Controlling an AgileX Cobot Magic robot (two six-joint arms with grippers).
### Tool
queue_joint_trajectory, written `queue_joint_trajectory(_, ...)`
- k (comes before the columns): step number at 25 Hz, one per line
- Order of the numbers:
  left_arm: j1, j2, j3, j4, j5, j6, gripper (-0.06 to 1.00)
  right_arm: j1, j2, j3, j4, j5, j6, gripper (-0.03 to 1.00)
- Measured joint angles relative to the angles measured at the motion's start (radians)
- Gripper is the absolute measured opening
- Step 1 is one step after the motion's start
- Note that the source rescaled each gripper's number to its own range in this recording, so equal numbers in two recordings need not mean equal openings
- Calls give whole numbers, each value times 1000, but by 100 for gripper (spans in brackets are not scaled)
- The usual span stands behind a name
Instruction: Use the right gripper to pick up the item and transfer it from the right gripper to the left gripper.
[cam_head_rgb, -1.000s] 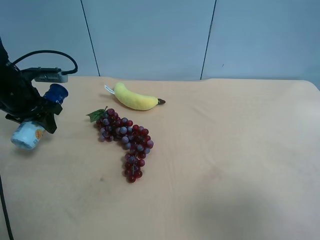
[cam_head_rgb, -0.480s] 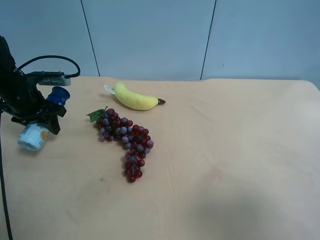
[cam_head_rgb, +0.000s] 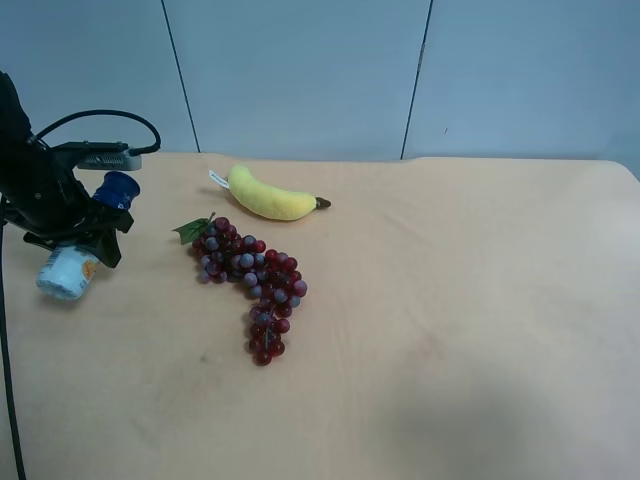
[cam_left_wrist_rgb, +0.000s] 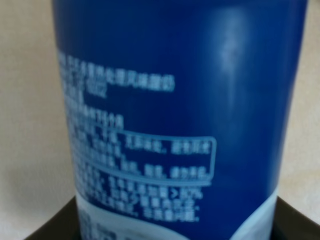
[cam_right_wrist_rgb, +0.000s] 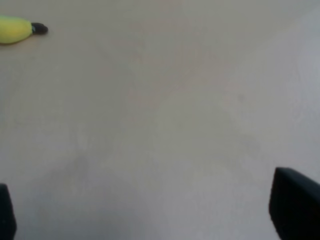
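The item (cam_head_rgb: 68, 272), a slim bottle with a dark blue cap and white lower part, is held tilted at the table's left side. My left gripper (cam_head_rgb: 85, 228) is shut around its middle, cap pointing up and away. Its navy label with white text (cam_left_wrist_rgb: 175, 100) fills the left wrist view, with dark fingers (cam_left_wrist_rgb: 295, 222) at either side. Whether its white end touches the table I cannot tell. My right gripper (cam_right_wrist_rgb: 150, 210) is open over bare tabletop with nothing between its wide-apart fingertips (cam_right_wrist_rgb: 295, 205). It is outside the exterior high view.
A yellow plush banana (cam_head_rgb: 270, 198) lies at the back of the tan table (cam_head_rgb: 470, 320); its dark tip (cam_right_wrist_rgb: 37, 29) shows in the right wrist view. A bunch of red-purple grapes (cam_head_rgb: 250, 280) lies just right of the held bottle. A black cable (cam_head_rgb: 100, 118) loops above the left arm.
The left arm has shifted slightly right and down with the bottle still in its grip, then nearly stopped. Banana and grapes have not moved.
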Motion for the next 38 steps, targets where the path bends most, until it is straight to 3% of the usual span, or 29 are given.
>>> queue_joint_trajectory(4,0,0,0,0,-12,-1,5,0,0,0,0,0,0,100)
queue_joint_trajectory(5,0,0,0,0,-12,-3,17,0,0,0,0,0,0,100)
queue_joint_trajectory(8,0,-1,0,0,-15,-12,78,0,0,0,0,0,0,100)
queue_joint_trajectory(9,0,-1,0,0,-16,-12,88,0,0,0,0,0,0,100)
queue_joint_trajectory(11,0,-1,0,0,-16,-15,96,0,0,0,0,0,0,100)
queue_joint_trajectory(24,0,-1,-1,0,3,-16,99,0,0,0,0,0,0,100)
queue_joint_trajectory(30,0,-47,-62,1,130,-17,99,0,0,0,0,0,0,100)
queue_joint_trajectory(38,0,-250,-129,1,293,-29,99,0,0,0,0,0,0,100)
